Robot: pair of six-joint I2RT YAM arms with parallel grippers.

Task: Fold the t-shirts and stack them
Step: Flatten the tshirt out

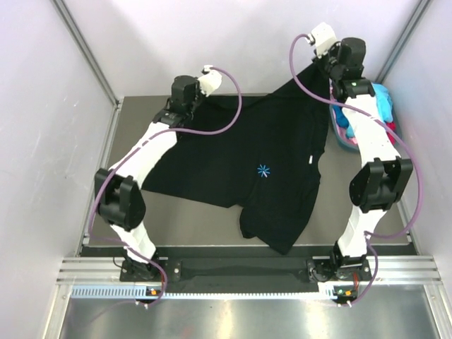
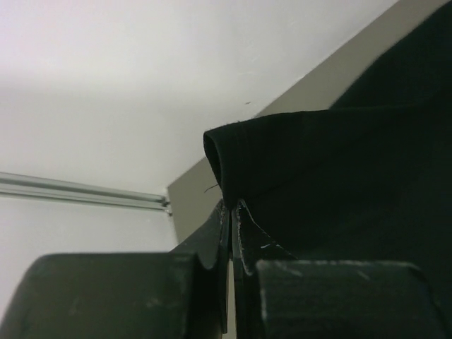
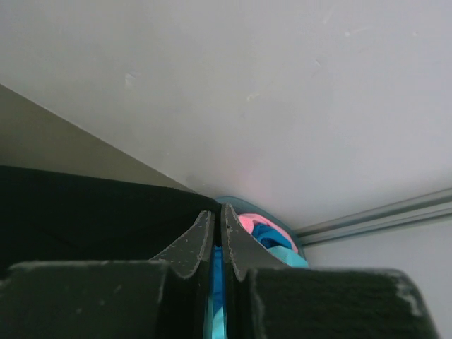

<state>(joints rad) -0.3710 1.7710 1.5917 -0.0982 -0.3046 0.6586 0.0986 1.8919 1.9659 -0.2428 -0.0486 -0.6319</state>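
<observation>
Black t-shirt (image 1: 240,152) spread (starburst logo up); coloured t-shirts (image 1: 387,104) heaped right.

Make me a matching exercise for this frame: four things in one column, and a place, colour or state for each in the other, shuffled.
Column 1
1. black t-shirt
2. basket
3. logo
4. left gripper

Column 2
A. light blue
B. shut on a black cloth edge
C. at the far right, with pink and blue clothes in it
D. spread over the table

Pairs: 1-D, 2-C, 3-A, 4-B
</observation>
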